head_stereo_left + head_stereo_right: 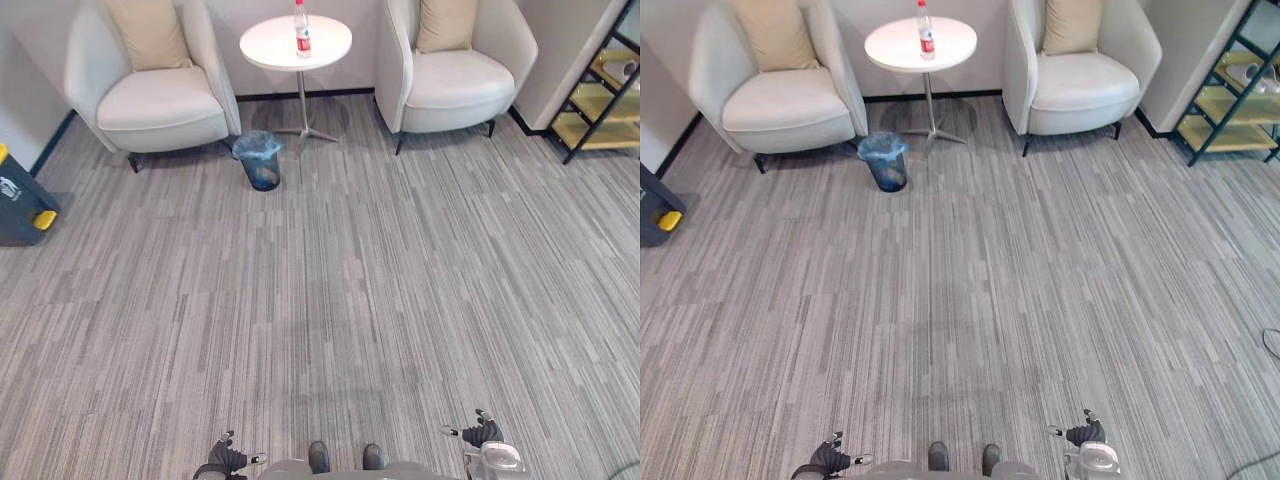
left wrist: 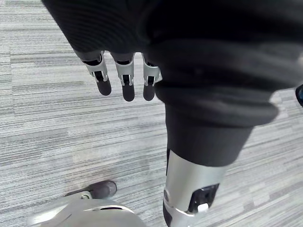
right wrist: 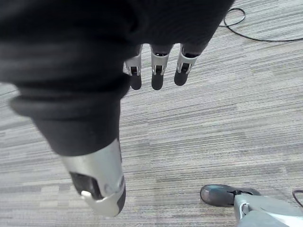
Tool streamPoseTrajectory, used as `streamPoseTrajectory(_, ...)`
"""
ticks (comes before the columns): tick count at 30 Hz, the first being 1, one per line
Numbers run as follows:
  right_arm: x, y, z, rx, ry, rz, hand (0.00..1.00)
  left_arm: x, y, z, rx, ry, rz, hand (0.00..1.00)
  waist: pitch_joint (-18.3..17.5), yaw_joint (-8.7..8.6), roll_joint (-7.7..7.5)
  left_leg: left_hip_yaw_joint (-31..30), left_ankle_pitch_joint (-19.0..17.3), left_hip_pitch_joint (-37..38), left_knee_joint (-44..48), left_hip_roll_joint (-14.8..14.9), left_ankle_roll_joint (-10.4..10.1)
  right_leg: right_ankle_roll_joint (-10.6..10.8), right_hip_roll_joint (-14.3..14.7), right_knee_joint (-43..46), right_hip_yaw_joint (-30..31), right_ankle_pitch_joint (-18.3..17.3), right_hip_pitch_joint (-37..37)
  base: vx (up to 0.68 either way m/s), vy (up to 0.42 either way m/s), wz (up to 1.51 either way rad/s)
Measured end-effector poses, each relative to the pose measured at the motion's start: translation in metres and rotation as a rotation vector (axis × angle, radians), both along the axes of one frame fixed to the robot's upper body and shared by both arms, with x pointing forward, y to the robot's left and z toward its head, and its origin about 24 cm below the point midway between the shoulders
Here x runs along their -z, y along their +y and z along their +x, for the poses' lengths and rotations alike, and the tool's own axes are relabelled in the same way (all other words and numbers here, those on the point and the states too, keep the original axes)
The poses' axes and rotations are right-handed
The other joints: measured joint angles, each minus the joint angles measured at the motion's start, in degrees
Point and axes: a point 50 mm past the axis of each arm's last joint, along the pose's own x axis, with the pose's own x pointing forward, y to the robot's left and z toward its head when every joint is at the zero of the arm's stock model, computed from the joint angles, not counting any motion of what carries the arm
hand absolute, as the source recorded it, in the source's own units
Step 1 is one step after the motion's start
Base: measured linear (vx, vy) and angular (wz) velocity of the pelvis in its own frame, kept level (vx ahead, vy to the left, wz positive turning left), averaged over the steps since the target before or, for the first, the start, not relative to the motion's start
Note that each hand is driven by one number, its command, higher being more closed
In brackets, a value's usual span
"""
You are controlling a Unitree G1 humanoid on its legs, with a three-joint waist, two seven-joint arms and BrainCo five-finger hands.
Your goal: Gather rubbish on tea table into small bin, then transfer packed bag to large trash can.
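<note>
Beside tea table (image 1: 275, 45): small bin (image 1: 263, 176), blue bag (image 1: 256, 147) inside.

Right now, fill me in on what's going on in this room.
Nothing is being handled. The robot stands well back on the carpet, with its left hand and right hand hanging low, fingers relaxed and empty. Across the room a bottle stands upright on the round white table between two armchairs. The small bin with its blue liner sits on the floor to the left of the table's foot. A dark container, probably the large trash can, is at the left edge.
</note>
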Motion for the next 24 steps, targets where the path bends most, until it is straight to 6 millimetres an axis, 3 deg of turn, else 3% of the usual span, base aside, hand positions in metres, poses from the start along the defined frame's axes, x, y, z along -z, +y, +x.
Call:
streamPoseTrajectory(3,0.0,-0.001,0.0,0.022,-0.005,0.002,0.0,0.0,0.0,0.001,-0.018,-0.007,-0.008,0.0,0.98,0.02,0.46,1.25,-4.68,-1.28,5.7,0.02,1.0,3.65,-1.02,11.85,-0.3,-5.4,-4.37,0.08,0.063,-0.21)
streamPoseTrajectory(4,0.001,-0.001,-0.002,0.025,0.006,0.006,0.0,0.0,0.001,0.001,-0.026,-0.008,-0.009,0.0,1.38,-0.06,0.9,1.61,-5.95,-1.01,7.02,0.04,1.47,5.17,-1.77,21.16,-1.57,-6.51,-8.02,0.06,0.08,-0.13)
streamPoseTrajectory(5,0.001,0.0,-0.002,0.025,0.01,0.008,0.0,-0.001,0.001,0.001,-0.026,-0.01,-0.008,0.0,1.39,-0.05,0.93,1.63,-6.04,-0.89,7.19,-0.02,1.68,5.14,-1.92,23.07,-1.77,-6.57,-8.83,0.1,0.087,-0.05)
streamPoseTrajectory(7,0.005,0.009,-0.007,0.032,0.025,0.035,0.0,-0.003,0.006,0.006,-0.023,-0.021,0.007,0.0,2.29,-0.16,-0.09,0.76,-7.22,2.5,7.37,-1.47,2.92,4.62,-4.92,39.58,-4.85,-7.7,-15.16,0.26,0.059,0.15)
streamPoseTrajectory(9,0.006,0.01,-0.009,0.033,0.028,0.04,0.0,-0.004,0.005,0.014,-0.019,-0.037,0.006,0.0,2.72,-0.15,0.2,-0.22,-8.19,4.18,7.29,-1.61,2.89,4.73,-5.86,43.47,-6.68,-9.73,-17.11,0.3,0.012,0.25)
streamPoseTrajectory(12,0.003,0.009,-0.001,0.027,0.01,0.037,0.0,-0.007,0.004,0.026,-0.013,-0.066,0.004,0.0,3.59,-0.9,1.06,-2.22,-9.04,7.65,4.89,-0.3,2.54,3.6,-5.7,39.07,-10.66,-11.36,-20.63,0.32,-0.041,0.31)
streamPoseTrajectory(14,0.0,0.009,0.008,0.021,-0.012,0.033,0.0,-0.008,0.004,0.031,-0.011,-0.078,0.003,0.0,4.3,-2.08,2.04,-3.36,-9.45,9.35,3.52,1.82,1.78,2.23,-4.18,31.0,-12.7,-9.77,-23.16,0.38,-0.092,0.41)
streamPoseTrajectory(16,0.001,0.007,0.005,0.023,-0.007,0.029,0.0,-0.009,0.006,0.032,-0.011,-0.082,0.008,0.0,4.24,-2.62,1.19,-4.21,-10.29,11.02,2.73,2.28,-0.63,0.52,-3.25,19.86,-13.17,-2.3,-23.52,0.42,-0.114,0.48)
streamPoseTrajectory(17,0.003,0.006,-0.003,0.03,0.013,0.028,0.0,-0.01,0.01,0.03,-0.014,-0.077,0.017,0.0,3.93,-2.69,-0.47,-4.74,-11.79,12.37,3.31,2.02,-3.05,-5.52,-3.58,18.03,-12.76,5.55,-23.44,0.52,-0.18,0.21)
streamPoseTrajectory(18,0.002,0.002,-0.002,0.033,0.01,0.017,0.0,-0.008,0.006,0.029,-0.017,-0.076,0.004,0.0,3.96,-2.7,0.74,-5.0,-12.29,12.71,4.75,3.78,-4.02,-5.44,-2.61,19.54,-13.52,4.04,-23.31,0.53,-0.199,0.14)
streamPoseTrajectory(20,-0.002,0.001,0.005,0.038,-0.021,0.012,0.0,-0.008,0.002,0.032,-0.046,-0.089,-0.014,0.0,3.85,-2.86,1.17,-4.7,-11.13,8.02,15.66,5.33,-6.34,-7.39,-1.01,17.69,-13.98,1.61,-21.08,0.51,-0.23,-0.03)
streamPoseTrajectory(21,-0.002,0.002,0.005,0.043,-0.023,0.01,0.0,-0.008,-0.001,0.032,-0.073,-0.092,-0.029,0.0,3.91,-2.82,1.31,-4.28,-9.51,4.91,24.33,6.36,-8.8,-8.15,-0.15,16.12,-13.86,0.92,-18.76,0.6,-0.264,-0.08)
streamPoseTrajectory(22,-0.001,0.003,0.004,0.045,-0.023,0.008,0.0,-0.007,-0.003,0.03,-0.099,-0.093,-0.042,0.0,3.99,-2.62,1.52,-4.03,-6.53,1.06,34.65,8.15,-9.88,-8.26,0.72,14.19,-13.8,0.17,-15.4,0.5,-0.196,-0.09)
streamPoseTrajectory(24,-0.003,0.01,0.005,0.064,-0.059,0.031,0.0,-0.008,-0.006,0.031,-0.126,-0.115,-0.057,0.0,4.2,-1.83,1.66,-1.73,-5.71,-6.08,55.34,13.3,-9.04,-9.4,2.59,11.17,-13.09,-1.91,-7.2,0.5,-0.164,-0.18)
